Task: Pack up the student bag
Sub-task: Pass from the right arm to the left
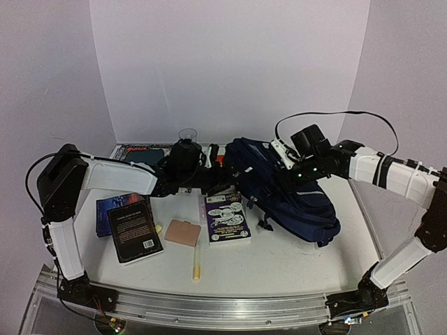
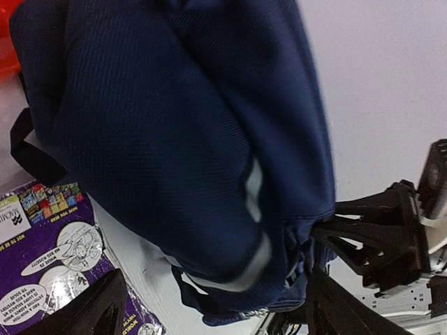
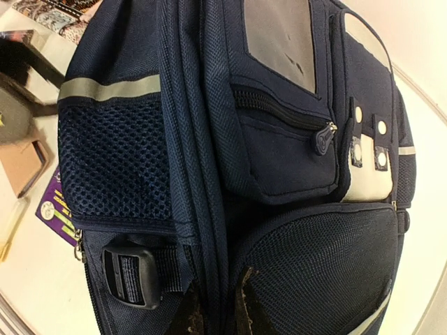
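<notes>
Two arms meet at the student bag (image 1: 293, 195), which lies flat on the right half of the table (image 1: 279, 269), pockets up, running from the middle back toward the front right. The right hand (image 3: 218, 300) is narrow, its fingers pinching a puckered ridge of the bag's navy fabric. The left hand (image 2: 220, 310) stands wide, just before the bag's left end and holding nothing. A purple book (image 1: 228, 218) lies just beside the bag on its left. Farther left lie a tan pad (image 1: 183, 232), a yellow pen (image 1: 196, 264) and a black book (image 1: 135, 234).
</notes>
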Motion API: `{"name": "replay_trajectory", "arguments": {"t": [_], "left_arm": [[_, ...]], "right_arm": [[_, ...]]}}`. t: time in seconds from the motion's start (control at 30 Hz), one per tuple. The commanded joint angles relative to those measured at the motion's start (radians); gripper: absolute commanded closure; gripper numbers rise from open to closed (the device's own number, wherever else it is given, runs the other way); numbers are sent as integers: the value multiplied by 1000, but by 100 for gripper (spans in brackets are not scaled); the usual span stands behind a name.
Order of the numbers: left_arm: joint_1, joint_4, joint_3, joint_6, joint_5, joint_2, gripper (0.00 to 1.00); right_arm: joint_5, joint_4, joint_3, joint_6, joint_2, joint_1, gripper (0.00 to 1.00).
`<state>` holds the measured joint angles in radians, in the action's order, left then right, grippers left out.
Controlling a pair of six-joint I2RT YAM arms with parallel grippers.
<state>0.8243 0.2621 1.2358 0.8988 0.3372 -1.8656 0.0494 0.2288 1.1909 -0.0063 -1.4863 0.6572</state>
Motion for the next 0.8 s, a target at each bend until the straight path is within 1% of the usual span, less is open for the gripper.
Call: {"name": "replay_trajectory", "arguments": {"t": [0.0, 0.07, 0.13, 0.33, 0.37, 0.43, 0.5, 0.63, 0.7, 0.77], "left_arm": [[17, 60, 70, 91, -2, -49, 12], [24, 69, 96, 96, 10, -72, 18], [30, 84, 112, 106, 21, -86, 28], [36, 158, 81, 137, 28, -47, 74], [38, 171, 74, 144, 25, -33, 84], [38, 190, 55, 163, 16, -7, 99], [39, 205, 35, 191, -2, 20, 100], [39, 213, 21, 253, -54, 65, 100], [40, 213, 14, 286, -89, 88, 100], [40, 213, 2, 325, -125, 110, 100]], "right_arm": [[-48, -186, 3, -25, 74, 7, 100], [-75, -204, -6, -23, 80, 7, 100], [-85, -215, -9, -23, 84, 7, 100], [-125, -221, 2, -24, 95, 9, 100], [-128, -221, 4, -21, 96, 9, 100], [-131, -221, 13, -14, 99, 9, 100], [-124, -221, 25, -2, 102, 10, 99], [-80, -219, 49, 99, 126, 31, 71], [-43, -191, 65, 141, 144, 54, 57], [11, -143, 87, 187, 161, 73, 50]]}}
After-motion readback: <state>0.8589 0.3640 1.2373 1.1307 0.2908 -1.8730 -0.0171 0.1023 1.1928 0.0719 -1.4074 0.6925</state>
